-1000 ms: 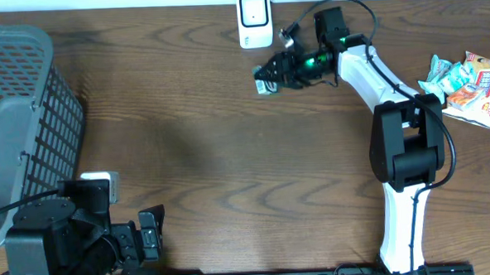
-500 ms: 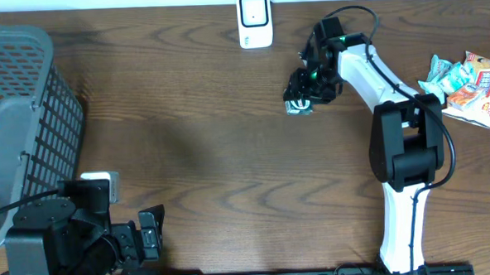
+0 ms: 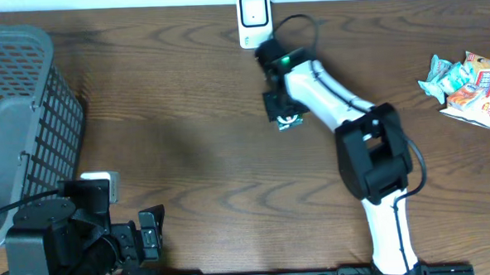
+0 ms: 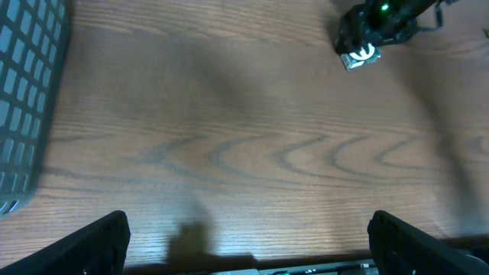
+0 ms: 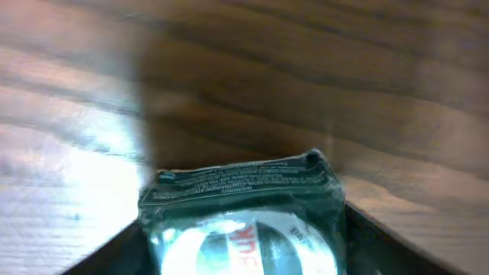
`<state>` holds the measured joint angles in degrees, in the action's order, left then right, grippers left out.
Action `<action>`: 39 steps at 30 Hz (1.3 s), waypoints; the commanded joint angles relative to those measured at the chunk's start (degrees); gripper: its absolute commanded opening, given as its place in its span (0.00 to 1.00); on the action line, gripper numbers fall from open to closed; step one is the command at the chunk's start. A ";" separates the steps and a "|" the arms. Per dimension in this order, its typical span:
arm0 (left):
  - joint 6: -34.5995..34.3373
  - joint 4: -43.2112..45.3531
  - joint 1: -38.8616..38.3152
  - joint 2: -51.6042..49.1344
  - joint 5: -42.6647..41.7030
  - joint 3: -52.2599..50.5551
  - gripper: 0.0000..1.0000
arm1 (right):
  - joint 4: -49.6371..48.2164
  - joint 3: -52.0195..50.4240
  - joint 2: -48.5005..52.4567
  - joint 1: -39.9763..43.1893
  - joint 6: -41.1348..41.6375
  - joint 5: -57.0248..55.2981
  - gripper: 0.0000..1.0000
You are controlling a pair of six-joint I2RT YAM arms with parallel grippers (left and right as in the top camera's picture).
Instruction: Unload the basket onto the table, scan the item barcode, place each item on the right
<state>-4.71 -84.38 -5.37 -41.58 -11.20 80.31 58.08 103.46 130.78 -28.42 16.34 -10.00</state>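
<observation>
The packet (image 5: pixel 243 218) is found between the fingers of the right claw (image 3: pixel 283 109), just under the claw's tip and low over the surface (image 3: pixel 187 148). In the wrist view it fills the gap from one finger to the other, so its long axis is laid across the claw, from finger to finger. Fine print can be made out along its far edge, but no barcode can be picked out. The fingers are seen close against both ends of the packet. Whether it is pressed firmly or only bracketed loosely cannot be told.

The scanner (image 3: pixel 255 21) is placed ahead of this claw, near it, farther out from the arm's base and a little to the claw's left. A short gap of bare wood is left between the two. The coming move is judged to turn on this: the packet would have to be carried forward and slightly left, and its coded face turned toward the scanner's window. Which face that is cannot be settled from these views.

The left claw (image 4: pixel 256 244) is spread fully, with nothing held, and is kept well back beside the basket (image 3: pixel 21 122). The packet lies far ahead of it and to its right, so the right arm is much the nearer.
</observation>
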 commanded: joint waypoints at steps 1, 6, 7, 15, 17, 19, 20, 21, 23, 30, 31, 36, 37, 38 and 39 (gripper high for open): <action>-0.31 -0.02 -0.02 -0.11 0.55 0.15 0.98 | 0.15 1.40 0.04 -2.51 0.35 -10.99 0.77; -0.31 -0.02 -0.02 -0.11 0.55 0.15 0.98 | 0.42 1.97 0.04 -5.01 0.39 -11.93 0.99; -0.31 -0.02 -0.02 -0.11 0.55 0.15 0.98 | 0.76 2.43 0.04 -5.05 0.72 -11.91 0.99; -0.31 -0.02 -0.02 -0.11 0.57 0.15 0.98 | 4.98 9.05 0.04 0.37 3.37 -2.60 0.99; -0.31 -0.02 -0.02 -0.11 0.55 0.15 0.98 | 5.01 9.94 0.04 3.32 3.32 4.37 1.00; -0.31 -0.02 -0.02 -0.11 0.57 0.15 0.98 | 4.98 10.08 0.04 6.64 2.91 13.42 1.00; -0.31 -0.02 -0.02 -0.11 0.57 0.15 0.98 | 5.09 10.05 0.04 8.35 1.38 18.60 0.99; -0.31 -0.02 -0.02 -0.11 0.57 0.15 0.98 | 5.44 9.99 0.07 10.34 -1.55 24.65 0.99; -0.31 -0.02 -0.02 -0.11 0.55 0.15 0.98 | 6.69 9.66 0.07 13.31 -6.75 32.72 0.99; -0.33 -0.02 -0.02 -0.11 0.55 0.15 0.98 | 11.96 6.67 0.07 18.93 -15.28 36.11 0.84; -0.31 -0.02 -0.02 -0.11 0.55 0.15 0.98 | 11.91 5.99 0.07 19.04 -16.55 36.11 0.85; -0.31 -0.02 -0.02 -0.11 0.57 0.15 0.97 | 8.98 1.97 0.07 18.60 -18.36 36.06 0.84; -0.31 -0.02 -0.02 -0.11 0.57 0.15 0.98 | 8.13 1.20 0.07 18.43 -18.34 36.09 0.84; -0.31 -0.02 -0.02 -0.11 0.55 0.15 0.98 | 6.93 0.22 0.07 18.21 -18.34 36.09 0.82; -0.31 -0.02 -0.02 -0.11 0.57 0.15 0.98 | 6.01 -0.48 0.07 17.94 -18.27 36.13 0.80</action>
<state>-4.71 -84.38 -5.37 -41.58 -11.20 80.31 65.28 104.75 130.80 -9.58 0.05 24.45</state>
